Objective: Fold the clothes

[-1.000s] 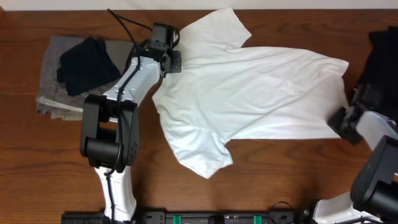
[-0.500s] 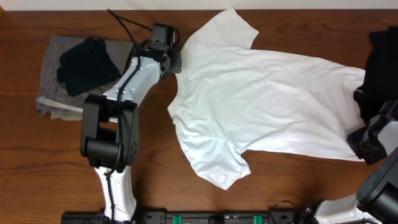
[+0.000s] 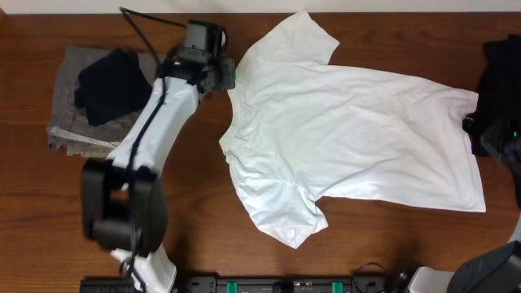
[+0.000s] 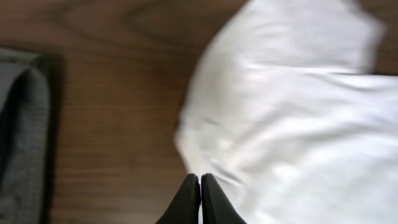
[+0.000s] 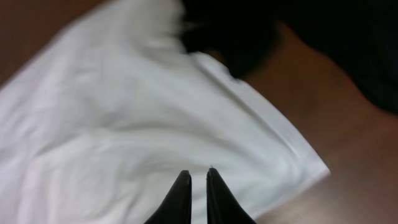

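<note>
Wooden table (image 3: 195, 203), one white T-shirt (image 3: 350, 138)

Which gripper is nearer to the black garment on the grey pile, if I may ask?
Left. The left gripper sits near the black garment, at the T-shirt edge; the right gripper is far across the table, past the hem.
</note>
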{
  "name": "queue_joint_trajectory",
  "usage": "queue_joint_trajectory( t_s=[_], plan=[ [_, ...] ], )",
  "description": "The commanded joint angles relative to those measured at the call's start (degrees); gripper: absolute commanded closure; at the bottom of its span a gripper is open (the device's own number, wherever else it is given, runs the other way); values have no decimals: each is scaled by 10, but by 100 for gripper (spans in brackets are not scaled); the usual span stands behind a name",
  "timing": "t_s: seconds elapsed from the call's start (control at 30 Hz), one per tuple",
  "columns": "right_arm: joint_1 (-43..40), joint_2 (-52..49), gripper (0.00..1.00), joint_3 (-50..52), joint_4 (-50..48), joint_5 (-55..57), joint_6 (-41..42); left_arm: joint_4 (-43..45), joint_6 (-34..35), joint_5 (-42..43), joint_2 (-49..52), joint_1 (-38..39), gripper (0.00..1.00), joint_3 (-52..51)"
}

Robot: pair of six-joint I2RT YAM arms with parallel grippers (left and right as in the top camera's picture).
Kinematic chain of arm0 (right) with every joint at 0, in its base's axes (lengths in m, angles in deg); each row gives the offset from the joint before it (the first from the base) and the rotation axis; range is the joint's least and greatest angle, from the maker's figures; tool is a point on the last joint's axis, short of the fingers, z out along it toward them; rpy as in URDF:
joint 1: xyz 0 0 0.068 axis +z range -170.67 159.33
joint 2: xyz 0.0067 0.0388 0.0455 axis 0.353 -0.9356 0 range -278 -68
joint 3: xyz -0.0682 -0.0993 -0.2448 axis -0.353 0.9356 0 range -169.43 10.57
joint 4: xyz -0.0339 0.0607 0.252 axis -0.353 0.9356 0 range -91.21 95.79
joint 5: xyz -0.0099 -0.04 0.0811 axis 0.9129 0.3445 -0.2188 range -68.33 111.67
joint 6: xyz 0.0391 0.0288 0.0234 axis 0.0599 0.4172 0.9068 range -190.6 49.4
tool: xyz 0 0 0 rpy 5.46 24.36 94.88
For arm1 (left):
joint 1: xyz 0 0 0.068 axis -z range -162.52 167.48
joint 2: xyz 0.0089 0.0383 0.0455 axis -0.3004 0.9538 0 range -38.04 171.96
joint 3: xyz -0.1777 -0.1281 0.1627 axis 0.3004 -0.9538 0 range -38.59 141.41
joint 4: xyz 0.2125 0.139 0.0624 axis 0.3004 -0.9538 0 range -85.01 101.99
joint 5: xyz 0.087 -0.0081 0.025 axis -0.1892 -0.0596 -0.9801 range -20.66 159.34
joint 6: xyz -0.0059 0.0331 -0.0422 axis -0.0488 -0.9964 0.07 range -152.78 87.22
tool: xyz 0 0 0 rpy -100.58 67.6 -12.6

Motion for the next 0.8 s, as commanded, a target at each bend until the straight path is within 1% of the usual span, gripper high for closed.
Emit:
queue_joint_trajectory(
  t_s=[0.0, 0.07, 0.1, 0.23, 0.27, 0.3, 0.33, 0.4, 0.43, 0.47, 0.53, 0.63, 0.7, 0.77],
  plan=[
    [52, -2, 90, -14, -16, -20, -37, -47, 26, 105, -19, 5, 94, 4],
    [74, -3, 89, -14, -39, -18, -37, -100, 38, 125, -20, 8, 94, 4],
    [83, -5, 89, -14, -50, -18, -37, -141, 45, 132, -19, 12, 94, 4],
    [100, -16, 85, -14, -78, -19, -37, -265, 46, 134, -19, 36, 94, 2],
    [101, -19, 80, -14, -81, -19, -37, -287, 45, 134, -19, 44, 94, 2],
    [102, -24, 72, -14, -85, -19, -37, -308, 44, 134, -19, 53, 94, 2],
    [102, -29, 61, -14, -89, -19, -37, -322, 44, 134, -19, 61, 94, 2],
    [102, -38, 34, -14, -91, -19, -37, -337, 44, 130, -20, 72, 94, 2],
    [102, -43, 20, -14, -91, -19, -37, -339, 45, 122, -21, 75, 94, 2],
    [102, -48, 1, -14, -91, -19, -37, -337, 49, 107, -21, 75, 94, 2],
    [102, -57, 1, -14, -91, -19, -37, -327, 69, 78, -21, 72, 94, 2],
    [102, -66, 1, -14, -89, -19, -36, -309, 98, 75, -21, 63, 94, 2],
    [102, -68, 1, -14, -80, -19, -37, -316, 98, 80, -21, 61, 94, 2],
    [102, -68, 1, -14, -75, -19, -37, -342, 98, 80, -21, 68, 94, 2]
  ],
)
